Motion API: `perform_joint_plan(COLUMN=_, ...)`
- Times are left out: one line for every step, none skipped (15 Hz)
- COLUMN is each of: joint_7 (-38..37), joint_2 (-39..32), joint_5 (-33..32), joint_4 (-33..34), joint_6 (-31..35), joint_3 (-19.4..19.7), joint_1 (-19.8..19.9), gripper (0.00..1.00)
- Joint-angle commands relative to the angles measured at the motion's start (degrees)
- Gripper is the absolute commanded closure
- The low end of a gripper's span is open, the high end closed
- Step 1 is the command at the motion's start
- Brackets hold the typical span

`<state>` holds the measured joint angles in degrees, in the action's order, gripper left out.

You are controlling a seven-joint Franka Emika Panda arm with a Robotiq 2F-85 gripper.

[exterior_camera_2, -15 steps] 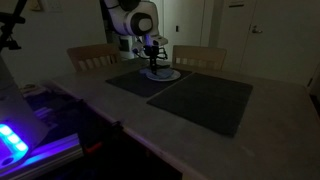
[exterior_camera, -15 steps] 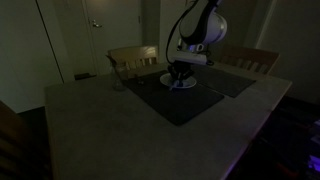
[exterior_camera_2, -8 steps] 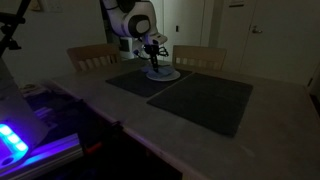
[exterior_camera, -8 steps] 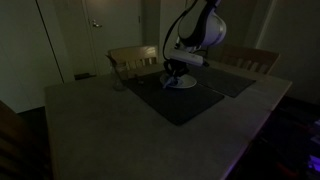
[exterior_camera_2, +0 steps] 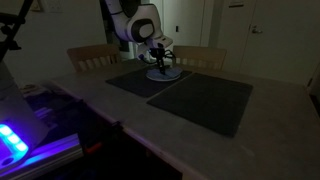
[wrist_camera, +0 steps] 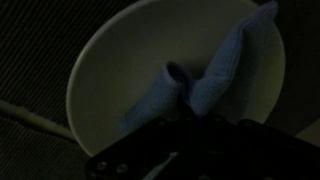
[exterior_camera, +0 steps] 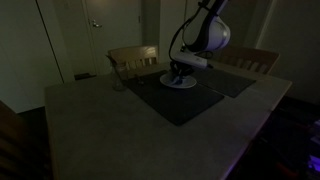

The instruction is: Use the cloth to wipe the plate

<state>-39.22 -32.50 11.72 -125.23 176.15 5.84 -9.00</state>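
The room is dark. A pale round plate (wrist_camera: 120,70) fills the wrist view; it also shows in both exterior views (exterior_camera: 190,84) (exterior_camera_2: 172,75) on a dark placemat at the far side of the table. A blue cloth (wrist_camera: 215,70) lies bunched on the plate and runs down into my gripper (wrist_camera: 185,115). The gripper (exterior_camera: 179,73) (exterior_camera_2: 160,66) stands over the plate, pointing down, shut on the cloth. The fingertips are hidden in shadow.
Two dark placemats (exterior_camera: 185,103) (exterior_camera_2: 205,100) cover the middle of the wooden table (exterior_camera: 90,130). Wooden chairs (exterior_camera: 135,58) (exterior_camera_2: 92,57) stand behind the far edge. A blue-lit device (exterior_camera_2: 15,140) sits beside the table.
The arm's upper body has swung sideways and the gripper has shifted a little across the plate, dragging the cloth with it.
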Motion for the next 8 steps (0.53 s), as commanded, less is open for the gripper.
perform_joint_plan(joint_7=0.63, joint_2=1.06, joint_5=0.53, joint_4=-2.88, joint_6=2.46, joint_3=6.34, joint_1=-3.92, gripper=0.98)
perform_joint_plan(joint_7=0.5, joint_2=1.35, joint_5=0.57, joint_4=-3.33, joint_6=2.11, joint_3=7.87, joint_1=-4.83, gripper=0.98)
perform_joint_plan(joint_7=0.43, joint_2=2.08, joint_5=0.97, joint_4=-3.77, joint_6=0.51, joint_3=8.44, joint_1=-5.04, gripper=0.98)
perform_joint_plan(joint_7=0.67, joint_2=2.95, joint_5=1.81, joint_4=-4.08, joint_6=-1.11, joint_3=7.12, joint_1=-3.74, gripper=0.98)
perform_joint_plan(joint_7=1.41, joint_2=4.07, joint_5=2.76, joint_4=-4.38, joint_6=-2.83, joint_3=4.26, joint_1=-1.32, gripper=0.98)
perform_joint_plan(joint_7=2.15, joint_2=5.19, joint_5=4.11, joint_4=-4.47, joint_6=-4.88, joint_3=0.81, joint_1=1.45, gripper=0.98)
perform_joint_plan(joint_7=2.11, joint_2=5.81, joint_5=5.57, joint_4=-4.54, joint_6=-6.7, joint_3=-1.22, joint_1=2.74, gripper=0.98)
perform_joint_plan(joint_7=2.81, joint_2=6.6, joint_5=7.36, joint_4=-4.27, joint_6=-9.74, joint_3=-4.35, joint_1=5.04, gripper=0.98)
